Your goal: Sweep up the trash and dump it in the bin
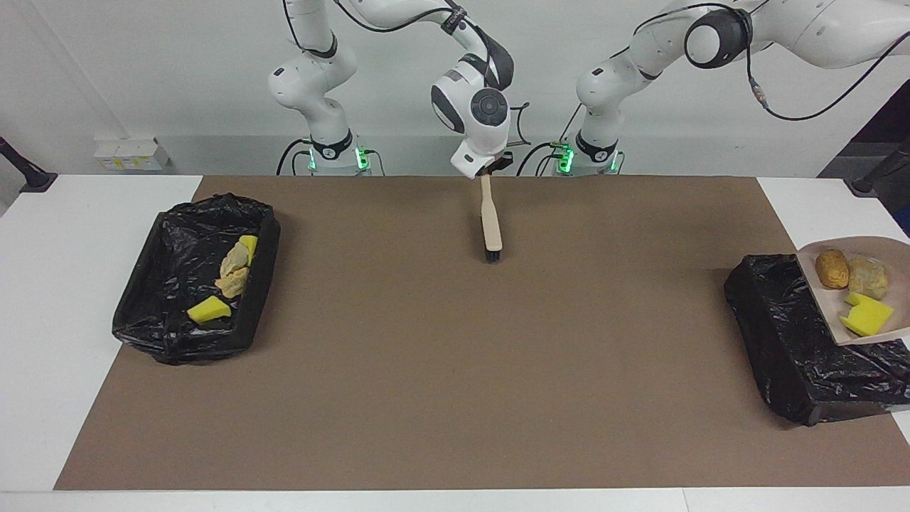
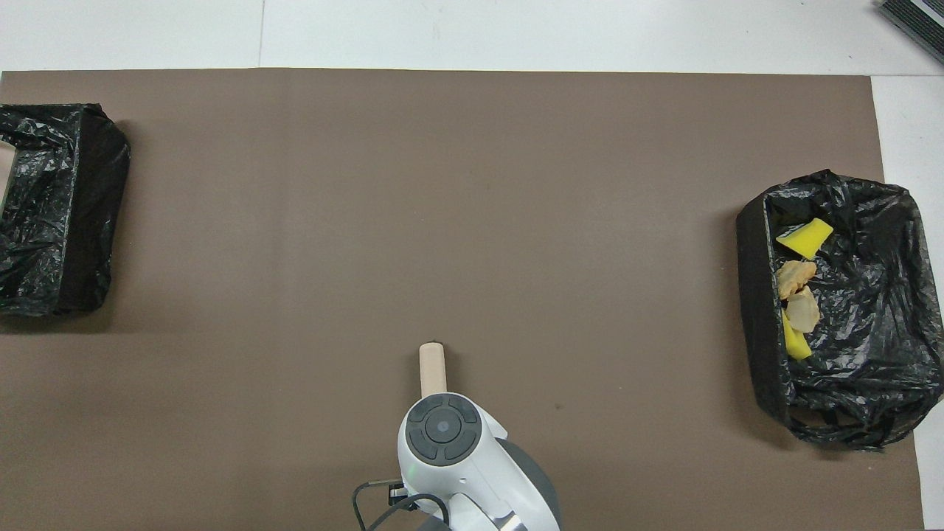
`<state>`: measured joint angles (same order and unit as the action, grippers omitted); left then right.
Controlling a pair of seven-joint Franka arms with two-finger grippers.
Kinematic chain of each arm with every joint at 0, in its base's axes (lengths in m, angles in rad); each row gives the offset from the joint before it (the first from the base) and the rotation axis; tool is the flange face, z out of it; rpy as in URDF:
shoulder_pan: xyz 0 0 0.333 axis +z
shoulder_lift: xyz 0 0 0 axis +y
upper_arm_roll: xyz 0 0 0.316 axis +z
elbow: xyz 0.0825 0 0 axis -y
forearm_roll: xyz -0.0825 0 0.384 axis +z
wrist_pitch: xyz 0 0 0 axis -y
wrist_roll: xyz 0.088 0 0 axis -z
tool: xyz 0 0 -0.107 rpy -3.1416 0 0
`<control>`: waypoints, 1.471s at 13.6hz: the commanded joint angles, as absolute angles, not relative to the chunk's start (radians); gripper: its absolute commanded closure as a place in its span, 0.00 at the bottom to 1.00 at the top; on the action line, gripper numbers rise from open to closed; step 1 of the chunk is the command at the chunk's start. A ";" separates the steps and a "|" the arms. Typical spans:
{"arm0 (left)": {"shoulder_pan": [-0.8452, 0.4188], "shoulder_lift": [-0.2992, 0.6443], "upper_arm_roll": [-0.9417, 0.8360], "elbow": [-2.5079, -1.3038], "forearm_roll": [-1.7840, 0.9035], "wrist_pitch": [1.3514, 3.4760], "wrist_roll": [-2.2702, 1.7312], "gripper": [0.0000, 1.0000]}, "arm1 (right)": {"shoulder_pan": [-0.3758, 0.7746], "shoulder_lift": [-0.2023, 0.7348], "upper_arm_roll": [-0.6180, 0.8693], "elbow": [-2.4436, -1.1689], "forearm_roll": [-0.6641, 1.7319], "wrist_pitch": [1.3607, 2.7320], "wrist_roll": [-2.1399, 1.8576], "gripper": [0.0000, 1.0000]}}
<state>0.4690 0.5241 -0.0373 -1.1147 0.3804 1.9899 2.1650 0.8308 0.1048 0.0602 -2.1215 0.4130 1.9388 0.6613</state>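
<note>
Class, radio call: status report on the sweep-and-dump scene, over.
Right gripper shut on brush, at mat's robot-side edge. Left gripper out of view; dustpan with trash over bin. Second bin already holds trash. Nothing blocks the dump.

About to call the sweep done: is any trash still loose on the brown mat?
No. The brown mat is bare; trash lies in one bin, the rest sits on the dustpan.

No text, label or number is readable.
</note>
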 commanded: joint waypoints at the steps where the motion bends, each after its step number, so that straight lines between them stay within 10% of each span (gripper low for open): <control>1: 0.468 0.548 -0.021 -1.075 0.442 2.013 2.161 1.00 | 0.789 0.084 0.060 -2.155 0.422 1.957 0.626 1.00; 9: 0.419 0.523 0.011 -1.074 0.581 2.019 2.059 1.00 | 0.773 0.092 0.060 -2.155 0.420 1.991 0.598 1.00; 10: 0.417 0.509 0.014 -1.075 0.583 2.019 2.059 1.00 | 0.773 0.094 0.060 -2.155 0.420 1.991 0.600 0.90; 13: 0.417 0.473 0.014 -1.077 0.583 2.003 2.063 1.00 | 0.775 0.092 0.060 -2.152 0.414 1.990 0.600 0.00; 20: 0.391 0.427 0.002 -1.084 0.667 1.997 2.060 1.00 | 0.764 0.058 0.051 -2.119 0.318 1.983 0.600 0.00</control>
<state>0.4114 0.4494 -0.0015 -1.0759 0.6463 2.0089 2.0746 0.7811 0.0898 0.0534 -2.1216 0.3605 1.9739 0.6282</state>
